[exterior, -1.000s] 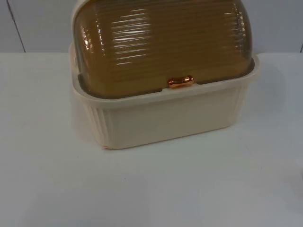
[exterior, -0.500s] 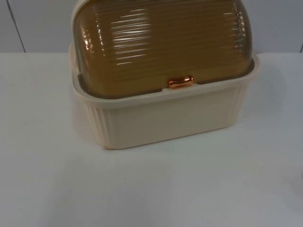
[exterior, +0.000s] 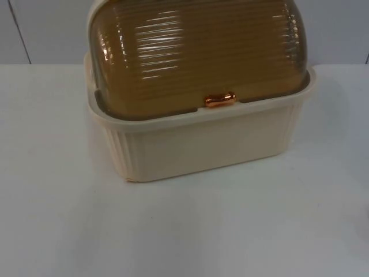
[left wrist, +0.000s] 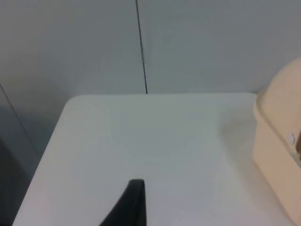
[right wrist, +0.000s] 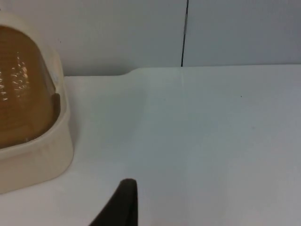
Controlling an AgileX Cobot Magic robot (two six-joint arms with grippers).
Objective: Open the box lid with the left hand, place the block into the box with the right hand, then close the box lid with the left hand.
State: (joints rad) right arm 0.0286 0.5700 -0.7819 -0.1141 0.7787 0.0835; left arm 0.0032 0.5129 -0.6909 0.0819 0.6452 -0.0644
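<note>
A cream ribbed box (exterior: 202, 144) stands at the back middle of the table in the top view. Its amber ribbed dome lid (exterior: 196, 52) is down on the rim, with a copper handle (exterior: 219, 100) at its front edge. My left gripper (left wrist: 134, 202) hovers over bare table, with the box's cream side (left wrist: 277, 150) off to one side and well apart from it. My right gripper (right wrist: 123, 202) is likewise over bare table, with the box (right wrist: 33, 160) and its amber lid (right wrist: 21, 84) some way off.
The white table (exterior: 202, 231) stretches wide in front of the box. The grey partition wall (exterior: 46, 29) closes the far side. In the left wrist view the table's side edge (left wrist: 47, 150) drops off to a dark gap.
</note>
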